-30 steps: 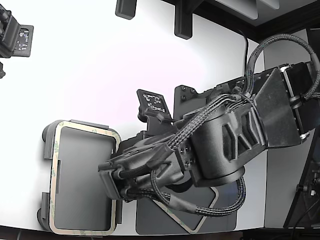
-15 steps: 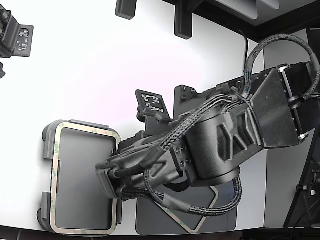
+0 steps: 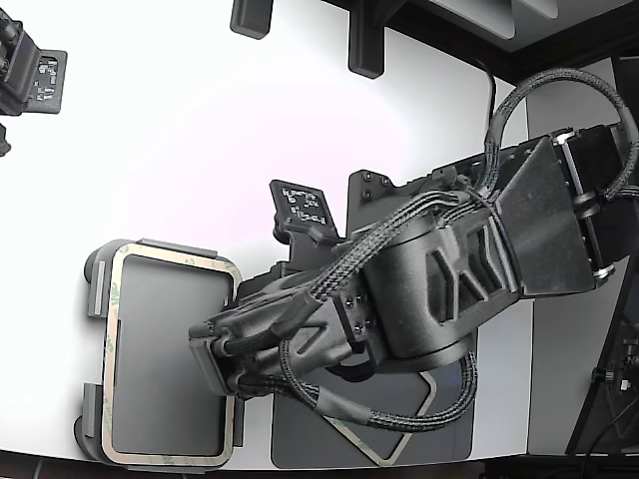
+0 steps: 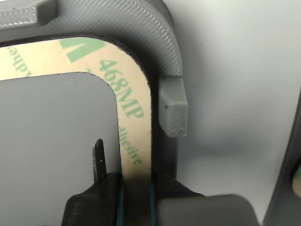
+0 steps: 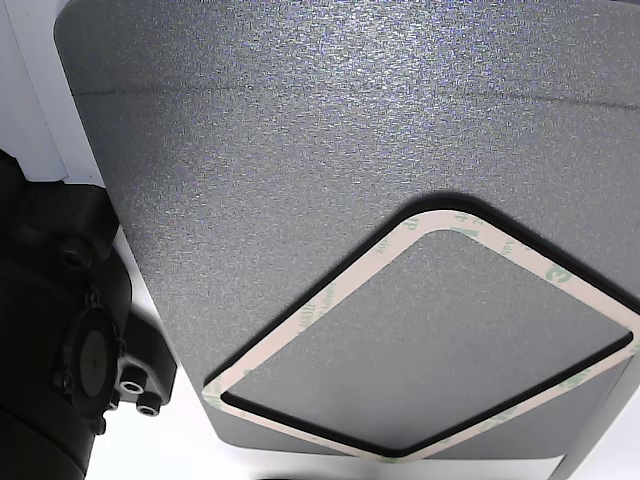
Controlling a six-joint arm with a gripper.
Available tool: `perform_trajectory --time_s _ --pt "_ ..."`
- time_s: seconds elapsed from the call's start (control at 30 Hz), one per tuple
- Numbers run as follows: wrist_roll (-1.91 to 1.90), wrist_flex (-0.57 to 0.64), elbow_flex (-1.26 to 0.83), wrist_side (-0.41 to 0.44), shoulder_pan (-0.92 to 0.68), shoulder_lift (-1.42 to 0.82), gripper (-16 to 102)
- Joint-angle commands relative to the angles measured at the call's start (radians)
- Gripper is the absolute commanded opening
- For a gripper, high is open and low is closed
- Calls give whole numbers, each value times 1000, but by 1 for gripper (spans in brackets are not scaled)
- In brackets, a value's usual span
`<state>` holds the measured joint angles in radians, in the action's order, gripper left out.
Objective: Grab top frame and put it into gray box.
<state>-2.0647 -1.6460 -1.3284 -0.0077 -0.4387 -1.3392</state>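
Note:
The top frame (image 3: 110, 349), a thin beige ring with green print, lies in the light gray box (image 3: 160, 245) at the lower part of the exterior view's left. My gripper (image 3: 213, 365) sits at the frame's side nearest the arm. In the wrist view the frame's rim (image 4: 128, 99) runs in between the jaws of my gripper (image 4: 136, 186), which is shut on it. One thin finger (image 4: 98, 160) stands inside the ring. The box wall (image 4: 160, 42) and one of its tabs (image 4: 173, 113) lie just outside the rim.
A second beige frame (image 5: 540, 265) lies on the dark gray mat (image 5: 300, 150); in the exterior view (image 3: 365, 449) the arm partly hides it. A black fixture with a marker plate (image 3: 304, 207) stands behind the arm. Another black device (image 3: 30, 70) is at the top left.
My gripper has shifted slightly toward the exterior view's left and lower edge, and the frame has shifted a little with it inside the box.

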Motion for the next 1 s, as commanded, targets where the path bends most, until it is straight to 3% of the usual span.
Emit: perform_trajectory --time_s 0.0,0.97 --pt "-2 -12 18 -2 14 -18 -12" --pt "2 -12 25 -20 17 -2 -12"
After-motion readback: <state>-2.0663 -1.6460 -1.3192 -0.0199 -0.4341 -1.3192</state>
